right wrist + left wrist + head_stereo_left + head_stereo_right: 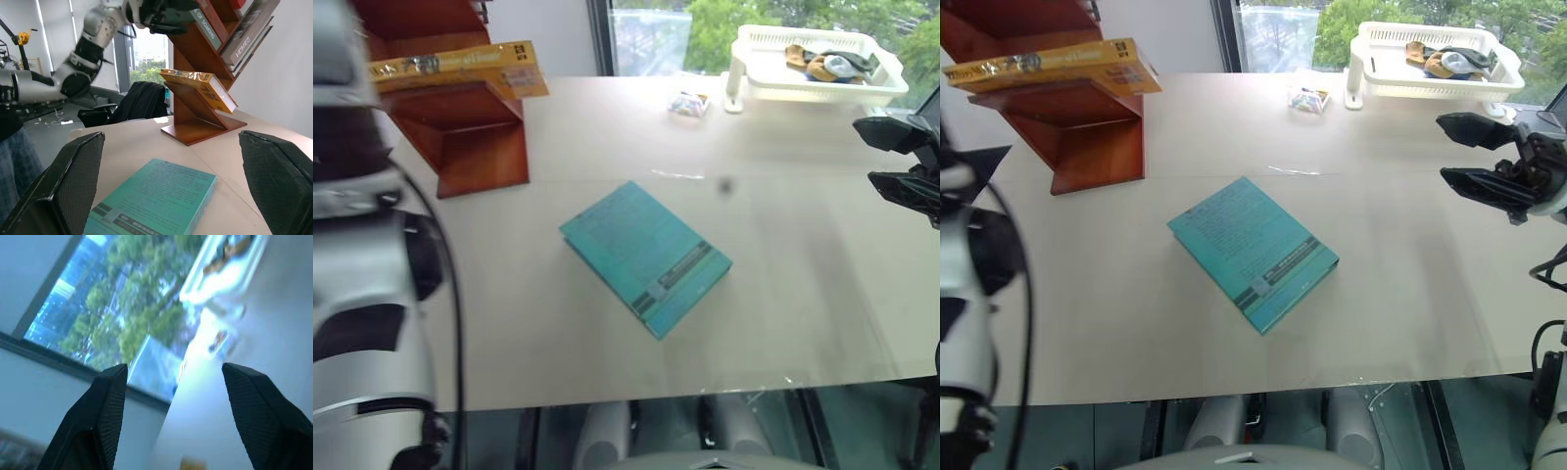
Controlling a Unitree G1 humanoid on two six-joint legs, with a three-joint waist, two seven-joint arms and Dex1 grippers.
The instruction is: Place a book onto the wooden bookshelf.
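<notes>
The orange-yellow book [460, 64] lies flat on a slanted tier of the reddish-brown wooden bookshelf [475, 147] at the table's far left corner, with its end sticking out past the shelf side. No gripper touches the book. My left gripper [171, 369] is raised and open, with nothing between its fingers. In the right wrist view it hangs by the shelf's upper tiers, above the book [198, 88]. My right gripper [1459, 152] hovers open and empty over the table's right edge, pointing across the table toward the bookshelf [195, 125].
A teal-green book [646, 257] lies flat in the middle of the table. A white basket rack [818, 64] with small items stands at the far right, with a small packet [689, 103] beside it. Other books [244, 29] fill the shelf's upper tiers. A chair with a black jacket [142, 100] stands behind.
</notes>
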